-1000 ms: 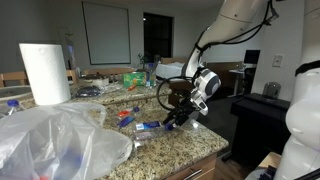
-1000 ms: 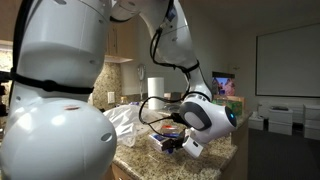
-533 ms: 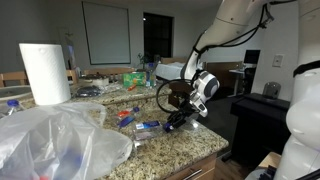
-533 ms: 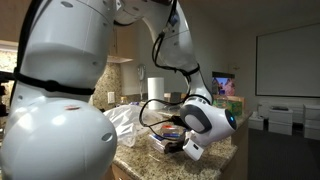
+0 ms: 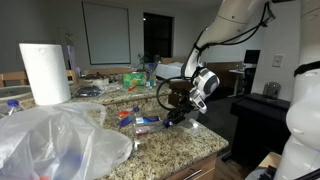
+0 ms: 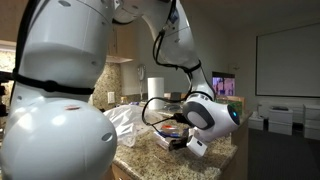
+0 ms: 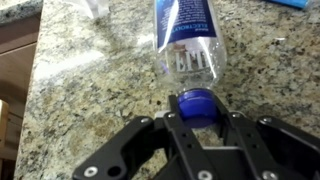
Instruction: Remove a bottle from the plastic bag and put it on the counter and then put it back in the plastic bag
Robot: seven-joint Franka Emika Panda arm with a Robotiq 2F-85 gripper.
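Note:
The bottle [image 7: 186,38], clear plastic with a blue-and-white label and a blue cap, lies on its side on the speckled granite counter [image 7: 90,85]. In the wrist view my gripper [image 7: 197,110] is shut on the bottle's cap, with one black finger pressed to each side of it. An exterior view has the gripper [image 5: 171,119] low over the counter [image 5: 175,148] at the bottle [image 5: 148,123] end. The crinkled whitish plastic bag [image 5: 55,140] lies apart from it at the near corner, and the bag [image 6: 125,122] also shows behind the arm.
A white paper towel roll [image 5: 45,72] stands behind the bag. Small blue and red clutter [image 5: 125,116] lies near the bottle. A raised counter level behind holds green items [image 5: 132,77]. The counter's rounded edge [image 5: 215,155] drops off close to the gripper.
My gripper's jaws have come together from wide open onto the bottle's cap. The arm and the bottle have barely shifted.

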